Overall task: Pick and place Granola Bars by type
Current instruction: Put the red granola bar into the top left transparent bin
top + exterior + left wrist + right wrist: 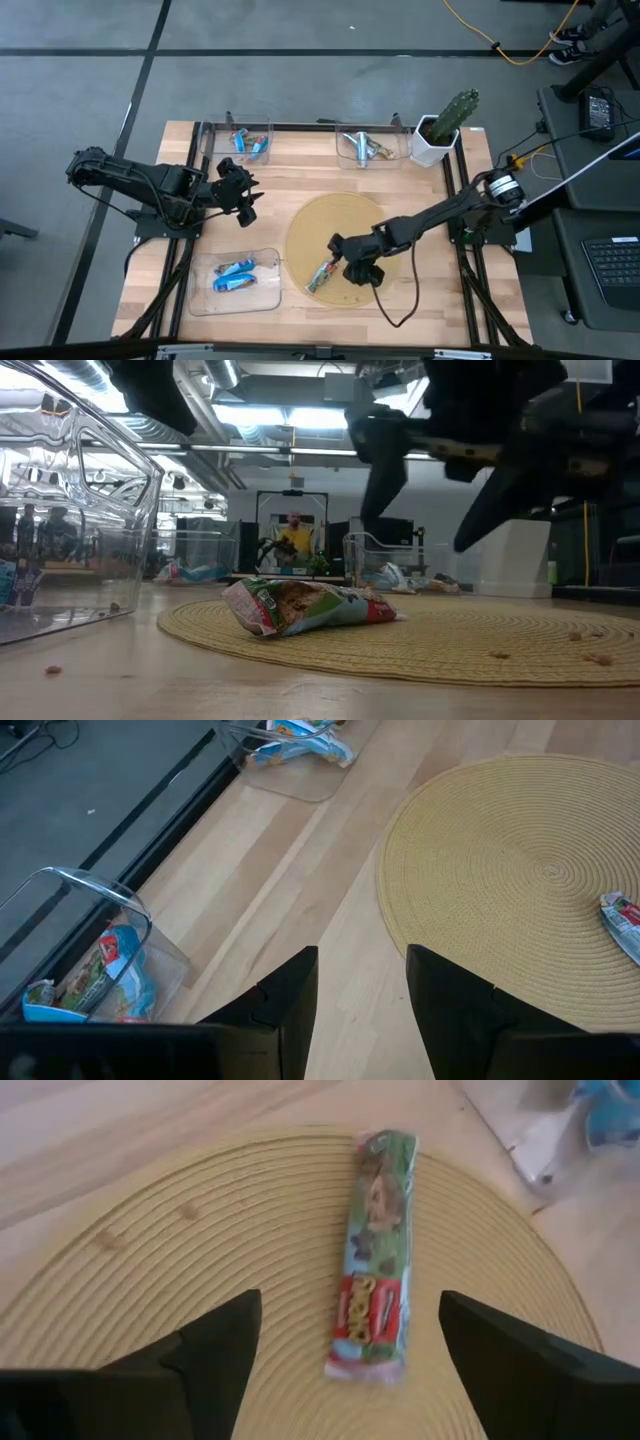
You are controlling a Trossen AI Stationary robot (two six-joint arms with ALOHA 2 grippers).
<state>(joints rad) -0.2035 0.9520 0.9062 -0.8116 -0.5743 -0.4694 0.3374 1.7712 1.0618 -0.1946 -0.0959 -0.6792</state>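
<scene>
Right hand (pixel 345 1350) hangs low over the round woven mat (pixel 315 225), fingers spread wide, and there's the green-and-red granola bar (pixel 375 1260) lying flat on the mat directly beneath it, lined up in the gap between the two fingers with clear air on both sides — nothing pinched. From overhead, that bar (pixel 324 272) sits at the mat's near-left edge, on the side facing the clear tray (pixel 235 300) that holds the blue bars (pixel 234 276). The low camera shows the wrapper (pixel 300 606) a little crumpled, resting on the weave, the dark fingers up above it and not touching.

Left hand (pixel 246 193) waits off the mat's far-left side, hovering above bare desk (pixel 300 175), fingers partly apart with nothing between them.

Beyond the mat, along the desk's far edge, one clear tray (pixel 248 142) carries more blue bars, and another (pixel 370 148) holds silver ones. A white pot with a cactus (pixel 445 125) stands at the far-right corner past the mat.
</scene>
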